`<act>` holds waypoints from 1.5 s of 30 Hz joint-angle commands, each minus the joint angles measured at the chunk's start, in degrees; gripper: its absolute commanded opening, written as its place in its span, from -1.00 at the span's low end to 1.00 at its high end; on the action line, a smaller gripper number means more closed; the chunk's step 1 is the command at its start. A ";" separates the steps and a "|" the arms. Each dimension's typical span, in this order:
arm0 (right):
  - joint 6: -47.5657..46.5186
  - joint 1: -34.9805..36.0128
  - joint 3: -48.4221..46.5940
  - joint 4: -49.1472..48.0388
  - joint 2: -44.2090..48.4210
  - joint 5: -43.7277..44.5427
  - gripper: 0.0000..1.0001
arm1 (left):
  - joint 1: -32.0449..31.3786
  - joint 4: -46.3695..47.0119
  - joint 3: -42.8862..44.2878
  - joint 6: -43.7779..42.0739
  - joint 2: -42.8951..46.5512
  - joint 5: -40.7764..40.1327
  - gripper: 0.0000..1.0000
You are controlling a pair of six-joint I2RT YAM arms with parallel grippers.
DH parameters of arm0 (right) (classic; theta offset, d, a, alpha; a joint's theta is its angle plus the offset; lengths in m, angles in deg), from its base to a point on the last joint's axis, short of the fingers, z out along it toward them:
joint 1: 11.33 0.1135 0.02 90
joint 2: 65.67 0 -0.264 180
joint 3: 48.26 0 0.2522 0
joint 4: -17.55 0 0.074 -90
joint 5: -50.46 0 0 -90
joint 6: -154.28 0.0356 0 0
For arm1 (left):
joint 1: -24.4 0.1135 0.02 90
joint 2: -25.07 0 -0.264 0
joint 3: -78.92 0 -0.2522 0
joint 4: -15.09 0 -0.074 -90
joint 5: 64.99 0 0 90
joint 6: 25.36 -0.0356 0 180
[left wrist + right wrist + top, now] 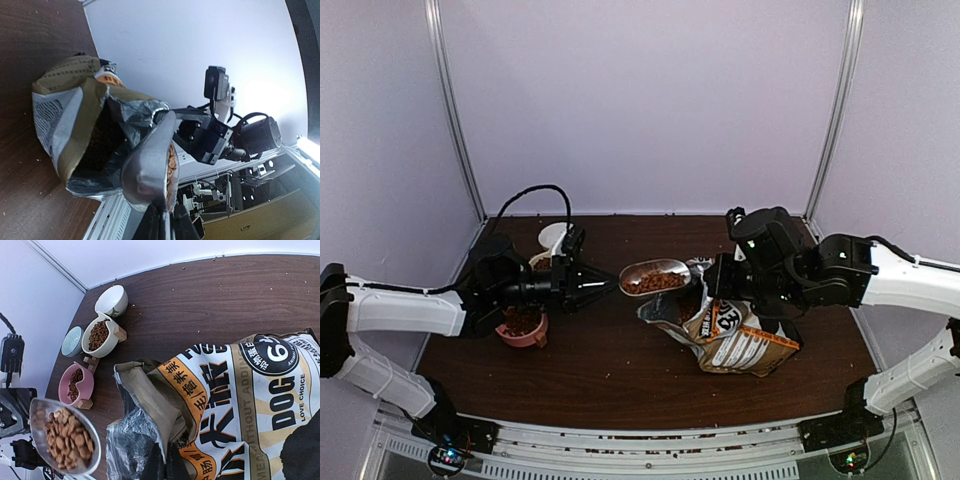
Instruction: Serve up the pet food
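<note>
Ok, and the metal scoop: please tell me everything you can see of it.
The scoop is an oval, silver-grey shell that looks like metal. It lies roughly level, open side up, partly filled with brown pet food. The left gripper is shut on its handle end and holds it in the air above the table, right beside the open mouth of the bag; whether they touch I cannot tell.
</note>
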 commanded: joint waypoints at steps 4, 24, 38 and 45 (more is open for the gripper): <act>0.33 -0.84 -0.16 0.33 1.73 2.93 -1.00 | 8.53 -6.35 -2.93 -0.19 6.96 -5.00 -1.00; -0.63 -1.48 -0.73 -0.19 0.66 1.57 -1.00 | 43.54 -42.38 -16.70 -9.24 41.01 -1.69 -1.00; -1.02 -1.81 -1.14 -0.13 0.13 1.01 -1.00 | 48.01 -61.69 -17.17 -11.92 56.58 -6.23 -1.00; -1.21 -1.98 -1.24 -0.19 -0.25 0.82 -1.00 | 48.03 -69.70 -16.69 -13.15 61.86 -10.17 -1.00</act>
